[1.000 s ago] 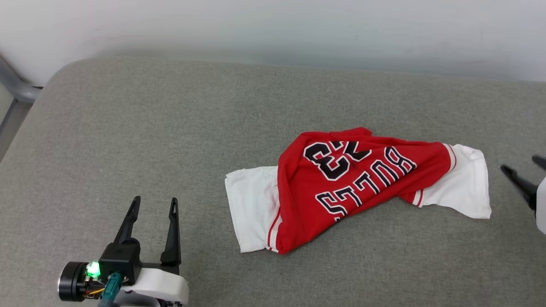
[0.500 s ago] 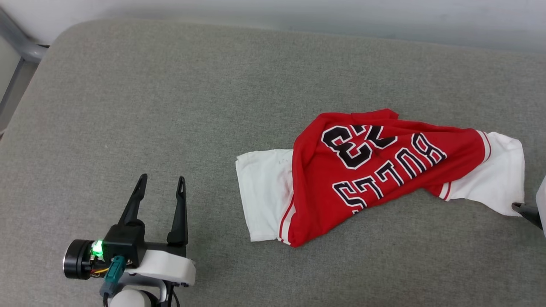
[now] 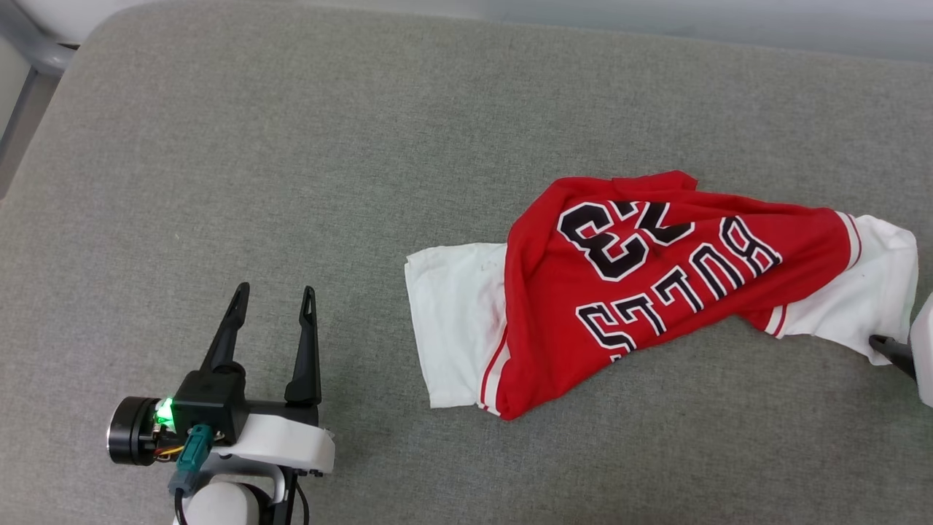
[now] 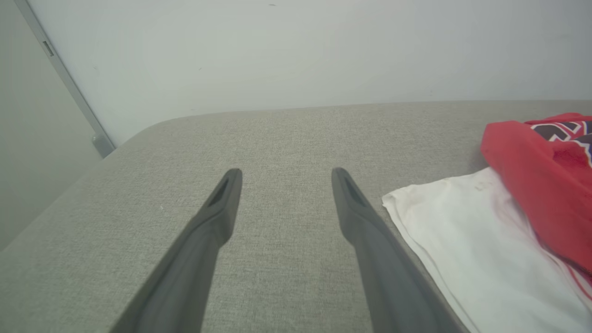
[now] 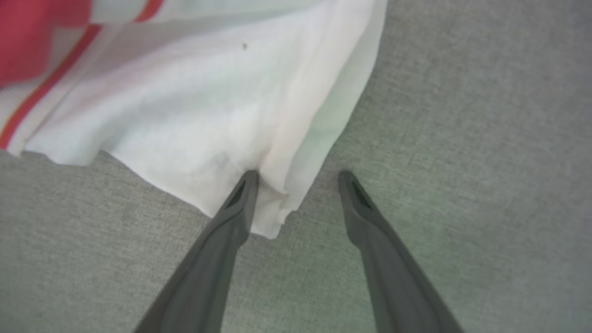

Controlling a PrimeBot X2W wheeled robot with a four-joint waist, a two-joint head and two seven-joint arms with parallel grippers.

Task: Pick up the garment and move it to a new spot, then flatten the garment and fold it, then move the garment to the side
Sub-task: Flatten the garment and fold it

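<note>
The garment (image 3: 641, 292), a red jersey with white sleeves and black "BULLS" and "23" lettering, lies crumpled on the grey cushion (image 3: 291, 146), right of centre. My left gripper (image 3: 275, 290) stands open over bare cushion, a short way left of the garment's near white sleeve (image 4: 476, 240). In the left wrist view that gripper (image 4: 285, 171) has nothing between its fingers. My right gripper (image 5: 298, 174) is open at the far white sleeve's (image 5: 222, 106) lower corner. Its left finger presses on the cloth and the corner's tip lies between the fingers. One dark fingertip (image 3: 877, 340) shows at the head view's right edge.
A pale wall runs behind the cushion. A grey metal frame (image 3: 33, 51) stands past the cushion's rounded far left corner. Bare cushion stretches to the left of and beyond the garment.
The head camera has tilted and turned, shifting the whole picture. My right gripper has come in from the right to the white sleeve's corner. The left gripper holds its place.
</note>
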